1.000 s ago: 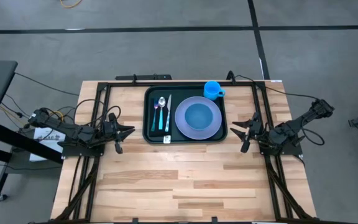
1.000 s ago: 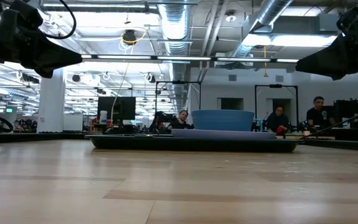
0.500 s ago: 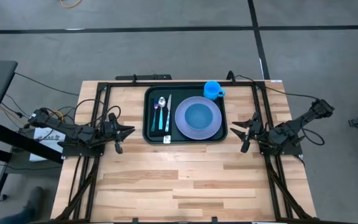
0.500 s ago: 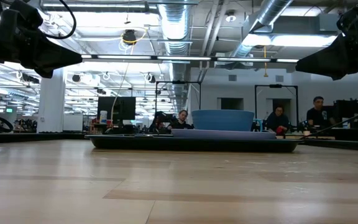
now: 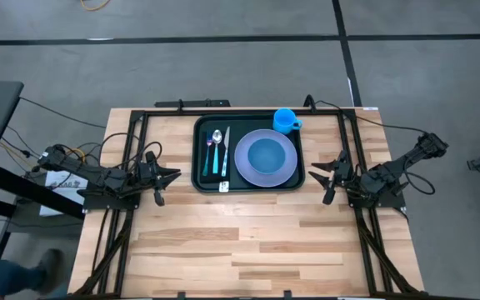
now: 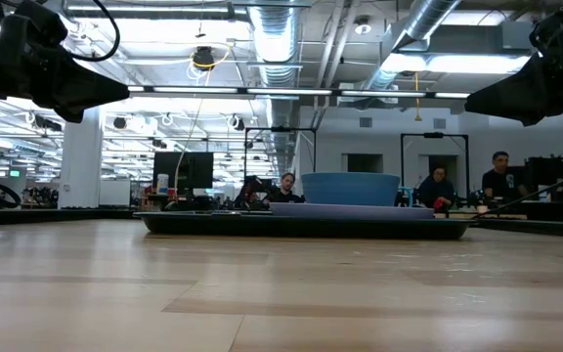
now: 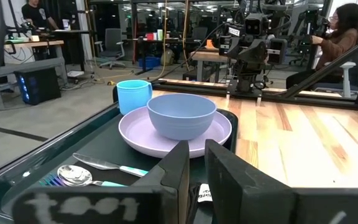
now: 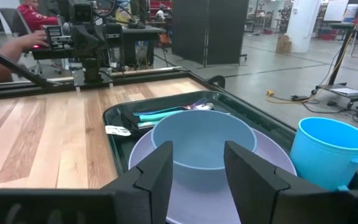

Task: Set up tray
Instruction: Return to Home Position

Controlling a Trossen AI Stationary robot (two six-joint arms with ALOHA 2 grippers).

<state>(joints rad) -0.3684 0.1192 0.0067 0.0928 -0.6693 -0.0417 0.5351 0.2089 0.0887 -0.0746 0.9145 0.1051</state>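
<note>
The large dark green rectangular plastic tray (image 5: 197,133) sits at the far middle of the pale wooden surface (image 5: 248,242). It looks fully laid. A lavender round plate (image 5: 241,157) carries a blue bowl (image 5: 266,156). The light blue-handled cutlery (image 5: 216,154) lies in a row to the left of the plate, and a bright blue cup (image 5: 285,120) stands at the tray's far right corner.

Your left end effector (image 7: 197,150) is over the left edge of the surface. It points in at the tray, its fingers drawn to a narrow slit with nothing between them. Your right end effector (image 8: 199,149) mirrors it over the right edge, with a wider gap that is also empty. Both are well apart from the tray, and the low view shows them raised above the wood.

Judged from this, the homing is all but finished, so the aim is a clean rest rather than more travel.

- **Path:** Make any last correction by folding each arm back toward its own side. Never sweep inward over the tray rim.
- **Height:** Hold it until the arm is tucked, so no finger drags on the wood or catches the black frame rails at the edges.
- **Fingers:** Leave them as they are, since closing or opening gains nothing.
- **Bystander:** Before you release control, note the person (image 5: 11,279) on the floor by the near left corner, and slow the left arm if they come closer.
- **Last check:** Use both wrist views to confirm the bowl is centred on the plate and the cup is upright.
</note>
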